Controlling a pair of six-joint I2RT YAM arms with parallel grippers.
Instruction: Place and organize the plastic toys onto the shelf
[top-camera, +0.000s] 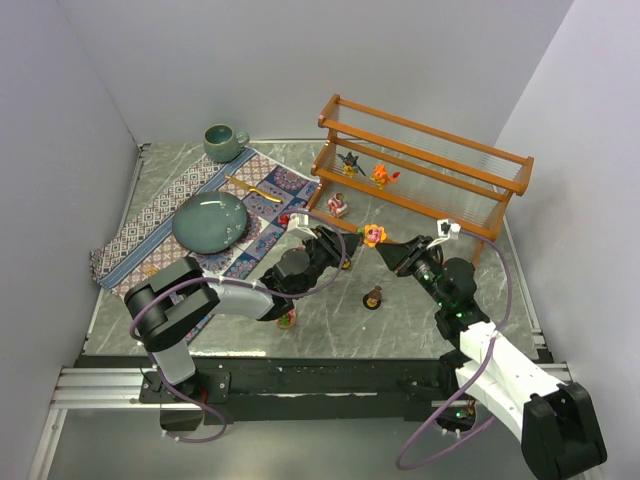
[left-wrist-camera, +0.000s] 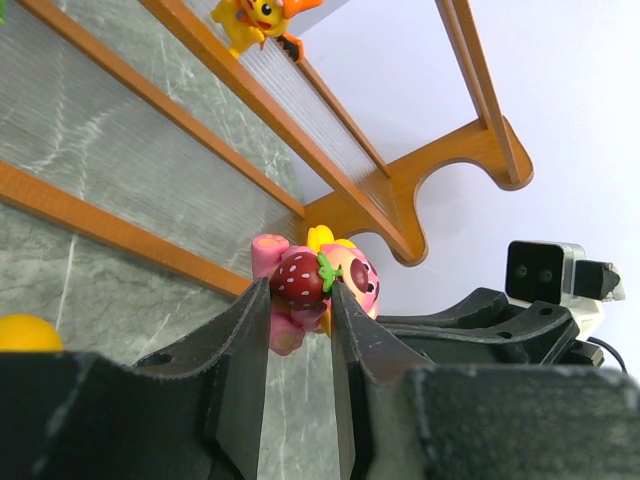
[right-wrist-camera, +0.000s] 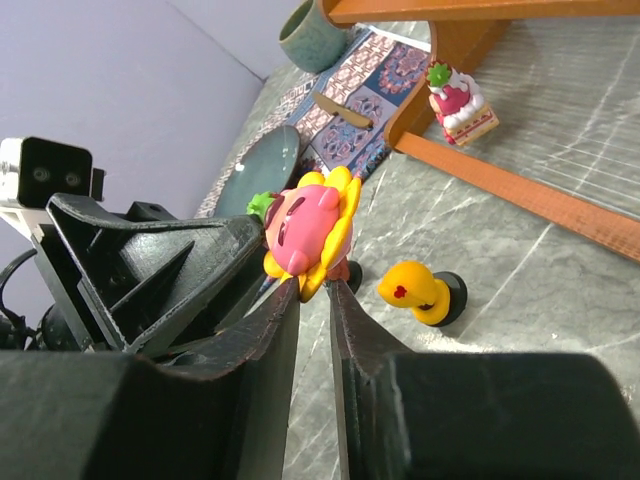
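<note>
A pink toy with yellow petals (top-camera: 373, 235) and a strawberry on it hangs above the table in front of the shelf (top-camera: 420, 170). My left gripper (left-wrist-camera: 300, 300) is shut on the toy's strawberry side (left-wrist-camera: 300, 278). My right gripper (right-wrist-camera: 315, 285) faces it from the other side, shut on the lower yellow petals of the same toy (right-wrist-camera: 305, 230). A dark spiky toy (top-camera: 349, 160) and an orange toy (top-camera: 380, 175) stand on the shelf. A cake toy (right-wrist-camera: 458, 100) sits by the shelf's bottom rail. A yellow toy (right-wrist-camera: 420, 290) stands on the table, and a brown toy (top-camera: 373, 297) stands there.
A patterned cloth mat (top-camera: 160, 215) at the left carries a teal plate (top-camera: 210, 222), with a green mug (top-camera: 222, 142) behind it. Another small toy (top-camera: 287, 318) sits beside the left arm's forearm. Grey walls close in both sides.
</note>
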